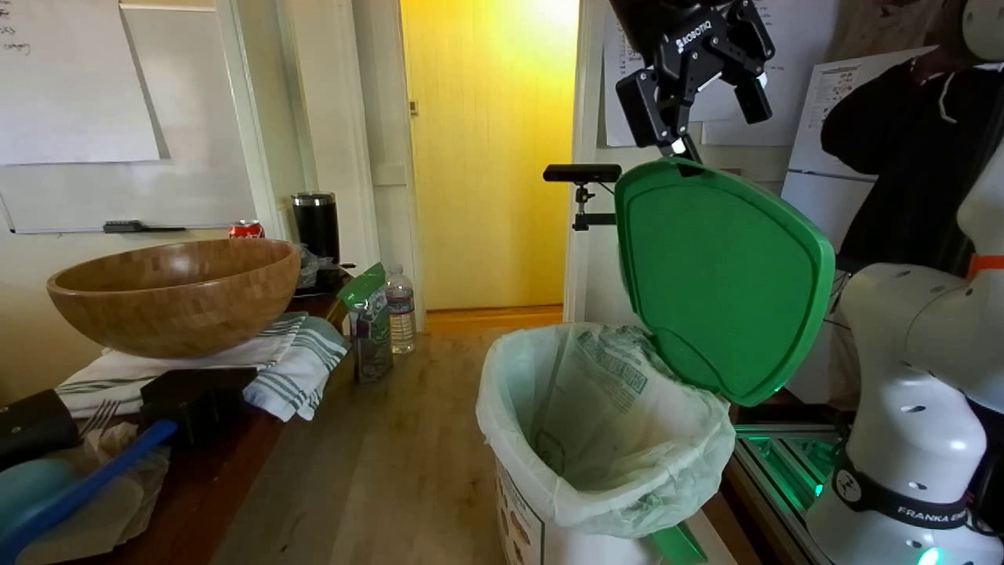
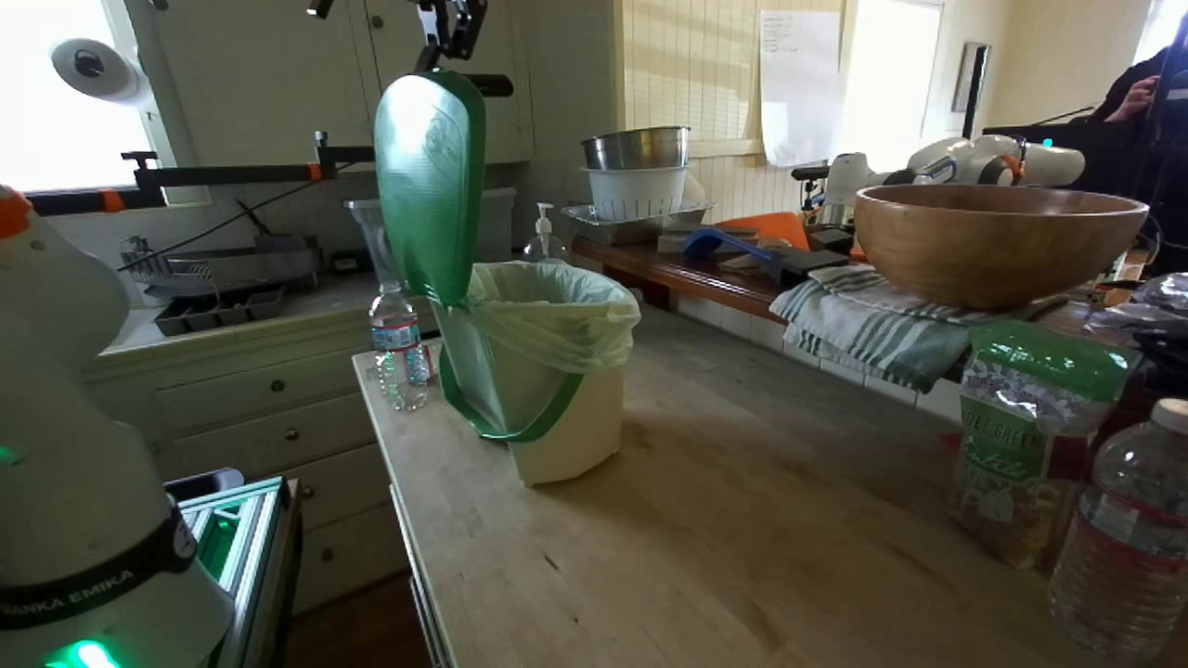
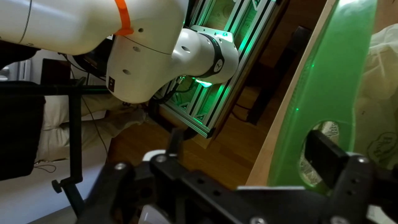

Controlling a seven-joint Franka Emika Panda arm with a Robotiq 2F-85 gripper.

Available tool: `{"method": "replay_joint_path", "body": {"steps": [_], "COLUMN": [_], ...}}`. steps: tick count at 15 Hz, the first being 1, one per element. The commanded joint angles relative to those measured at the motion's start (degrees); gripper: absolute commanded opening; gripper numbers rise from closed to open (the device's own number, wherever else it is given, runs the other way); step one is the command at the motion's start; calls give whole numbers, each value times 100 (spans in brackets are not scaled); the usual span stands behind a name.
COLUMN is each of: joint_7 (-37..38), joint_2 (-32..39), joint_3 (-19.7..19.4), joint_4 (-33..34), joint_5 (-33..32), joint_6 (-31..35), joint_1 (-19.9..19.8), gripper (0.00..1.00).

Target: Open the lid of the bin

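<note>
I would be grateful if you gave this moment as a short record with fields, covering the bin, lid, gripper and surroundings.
Bin: white, on a wooden counter, mouth uncovered
Liner: pale bag, folded over the rim
Lid: green, raised, on the side towards the robot arm
Handle: green, hanging down the bin's side
Gripper: open, one finger at an oval cut-out in the lid; how deep is unclear
Nearby: wooden bowl on striped cloths; green-topped packet beside a water bottle

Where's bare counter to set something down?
Biggest patch: the wooden counter between the bin and the green-topped bag, with the raised ledge along one side. Crowded: the ledge, where the wooden bowl sits on a striped towel; the counter corner by the bin, with a water bottle; the raised lid, gripper at its top.
</note>
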Motion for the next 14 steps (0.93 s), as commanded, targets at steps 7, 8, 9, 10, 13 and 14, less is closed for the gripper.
{"method": "replay_joint_path", "body": {"steps": [7, 8, 9, 10, 13, 14], "joint_7": [-614, -713, -780, -853, -1076, -1137], "joint_2": [-471, -491, -501, -515, -557, -554], "joint_3": [202, 214, 226, 237, 252, 246], "joint_4": [-482, -510, -528, -535, -526, -504], "joint_5": [-249, -302, -338, -370, -412, -380], "joint_6": [135, 144, 144, 153, 200, 200], "joint_1": [-120, -116, -121, -125, -139, -150], "gripper": [100, 100, 100, 100, 100, 100]}}
